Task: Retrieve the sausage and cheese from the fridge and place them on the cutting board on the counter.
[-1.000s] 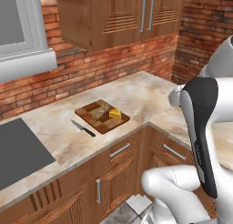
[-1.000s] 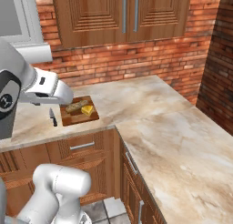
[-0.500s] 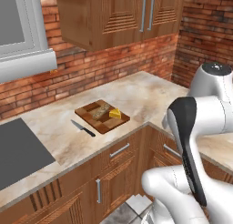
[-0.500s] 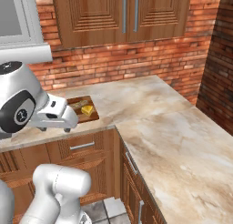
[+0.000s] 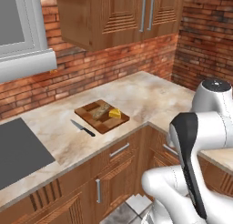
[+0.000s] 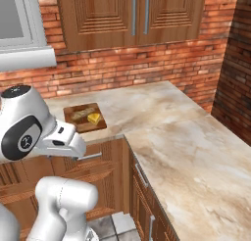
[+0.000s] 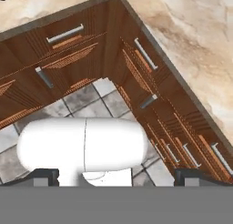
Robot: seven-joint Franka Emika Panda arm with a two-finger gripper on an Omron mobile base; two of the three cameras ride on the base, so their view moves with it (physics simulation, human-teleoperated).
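My tool is spread wide and holds nothing. It points down at the grey tile floor in the corner of the brown wood cabinets. From there the cabinet fronts with thin metal handles run up toward 12 o'clock, and the edge of the tabletop lies past them.

On the tabletop, the cutting board sits up and away from my tool, toward 11 o'clock in my hand view. It is flat, dark red-brown wood with lighter patches. The cheese is already on it, a small yellow wedge at the board's right side. Beside it lies a long tan speckled piece, slanted across the board. I cannot tell if that is the sausage.

A black-handled knife lies just left of the board. The tabletop is smooth beige stone. Behind it stands a rough red brick wall.
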